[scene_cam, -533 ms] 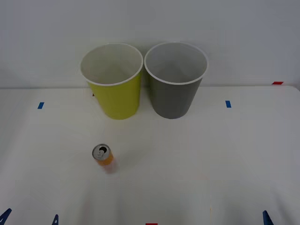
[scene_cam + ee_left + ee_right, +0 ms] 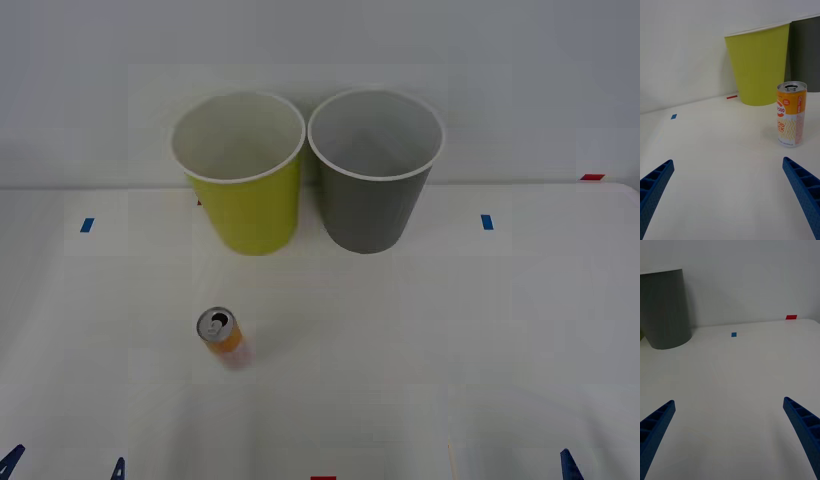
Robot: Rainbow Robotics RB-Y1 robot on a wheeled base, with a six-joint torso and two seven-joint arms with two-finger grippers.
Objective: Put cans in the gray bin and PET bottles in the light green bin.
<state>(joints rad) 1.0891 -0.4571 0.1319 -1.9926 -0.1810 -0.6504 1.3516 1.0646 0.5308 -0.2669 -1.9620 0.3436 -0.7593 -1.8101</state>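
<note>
1. Hanging low over the near left part of the white surface (image 2: 420,330), the left tool (image 2: 729,195) has its two fingers spread wide apart, grips nothing and touches nothing.
2. The right tool (image 2: 730,437) sits over the near right part of the surface, its fingers likewise spread wide, with bare surface between them.
3. The fingers (image 2: 655,187) of both tools are blue, ribbed and wedge-shaped, narrowing toward the tips.
4. The can (image 2: 222,334) stands upright on the surface, left of centre, well in front of the two bins and apart from both tools. In the left wrist view the can (image 2: 790,113) is a slim cylinder with an orange upper band, a pale lower part patterned with yellow zigzags, and a shiny silver top with a pull tab.
5. The light green bin (image 2: 243,180) stands at the back of the surface, round and tapered toward its base, with a smooth yellow-green wall, a white rim and a white inside.
6. The gray bin (image 2: 375,175) stands just beside it on the right, of the same tapered shape, dark gray outside with a white rim and a pale inside.
7. Small blue tape marks (image 2: 87,225) and a red mark (image 2: 592,177) lie flat on the surface.
</note>
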